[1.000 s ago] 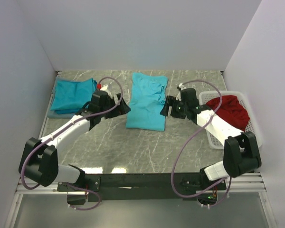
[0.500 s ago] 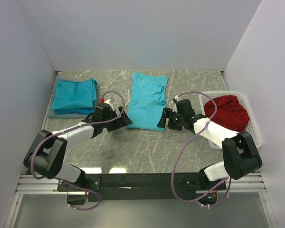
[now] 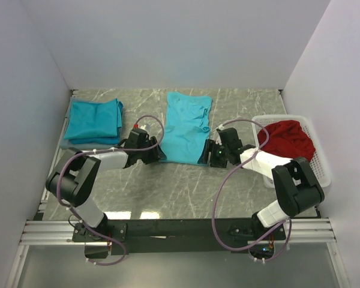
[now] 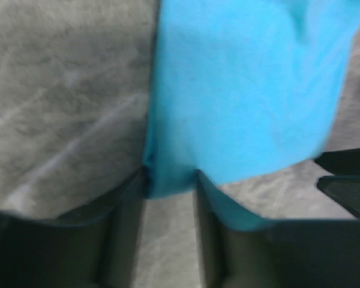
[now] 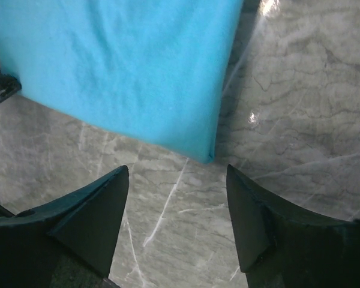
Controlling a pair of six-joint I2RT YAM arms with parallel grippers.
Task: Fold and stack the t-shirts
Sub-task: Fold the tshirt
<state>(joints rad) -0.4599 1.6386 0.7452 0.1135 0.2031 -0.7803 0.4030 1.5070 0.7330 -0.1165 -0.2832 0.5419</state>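
Nearest to us, both arms reach out low over the grey, white-veined marble tabletop (image 3: pixel 168 186) towards the near edge of the long t-shirt (image 3: pixel 186 129). This turquoise shirt of soft, matte cloth lies folded into a narrow strip that runs away from us.

The left gripper (image 3: pixel 158 155) sits at the strip's near left corner. In the blurred left wrist view, its dark fingers (image 4: pixel 129 204) are drawn close together with that corner of cloth not yet pinched between them.

The right gripper (image 3: pixel 207 155) sits at the near right corner. Its black, wedge-shaped fingers (image 5: pixel 96 210) stand wide apart over bare marble, just short of the pointed corner of the t-shirt (image 5: pixel 126 66), and touch nothing.

Left of the strip and further back, the folded t-shirts (image 3: pixel 95 122) form a squarish turquoise stack. Right of the strip stands a white slatted plastic basket (image 3: pixel 321 174), holding a crumpled red garment (image 3: pixel 288 141).
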